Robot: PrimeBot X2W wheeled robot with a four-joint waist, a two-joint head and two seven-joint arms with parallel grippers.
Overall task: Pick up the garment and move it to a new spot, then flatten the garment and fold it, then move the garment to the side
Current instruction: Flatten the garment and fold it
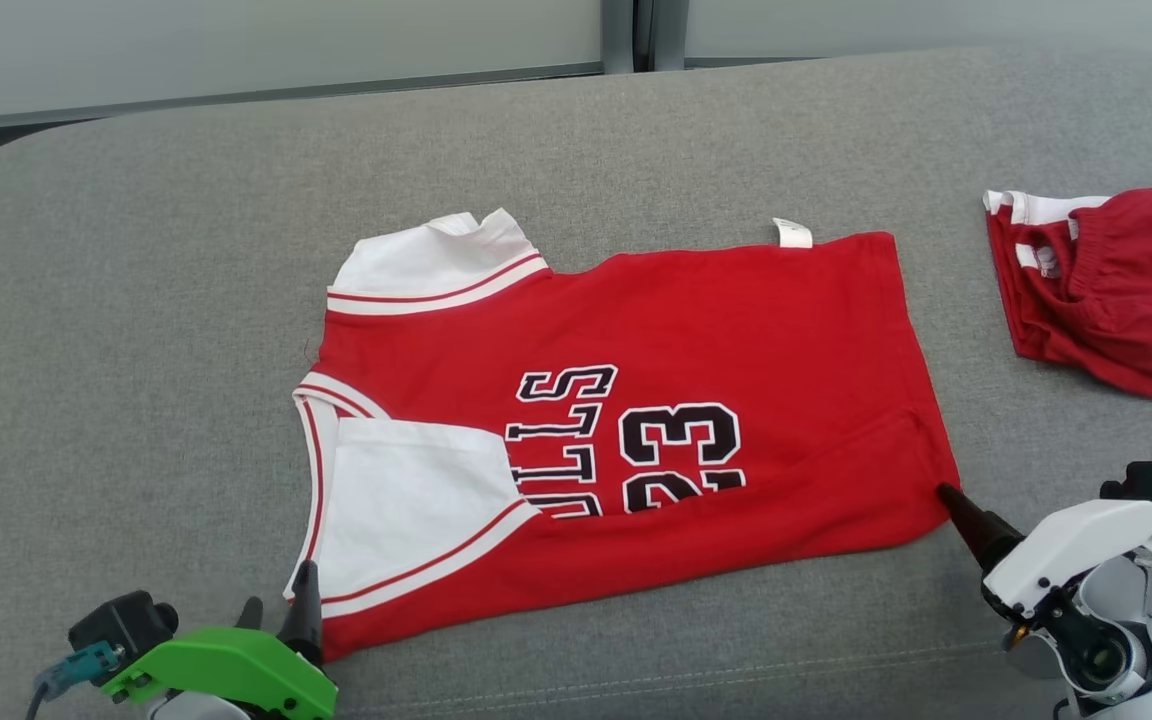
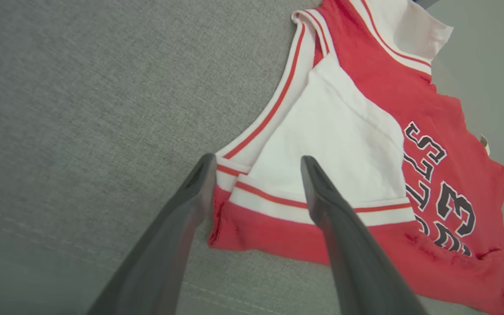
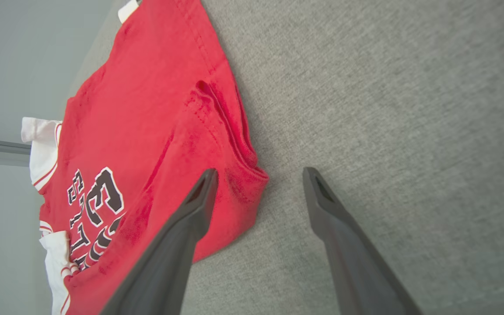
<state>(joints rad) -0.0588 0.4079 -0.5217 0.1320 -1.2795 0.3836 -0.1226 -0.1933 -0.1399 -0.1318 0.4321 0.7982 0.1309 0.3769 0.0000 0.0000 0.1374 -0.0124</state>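
Note:
The garment (image 1: 736, 320) is a red jersey with white sleeves and black "23" lettering, lying folded flat on the grey cushion (image 1: 136, 330). My left gripper (image 1: 279, 590) hovers at its near left corner. In the left wrist view that gripper (image 2: 256, 161) stands open, and the garment's (image 2: 379, 78) white-trimmed corner lies under the gap. My right gripper (image 1: 961, 510) is at the near right hem corner. In the right wrist view it (image 3: 259, 172) is open too, with the garment's (image 3: 147, 109) red corner just inside the left finger (image 3: 199, 205). Neither holds cloth.
A second red and white piece of clothing (image 1: 1106, 290) lies bunched at the cushion's right edge, a hand's width from the jersey. Bare grey cushion stretches to the left and behind. The cushion's front seam (image 1: 636, 680) runs close to both grippers.

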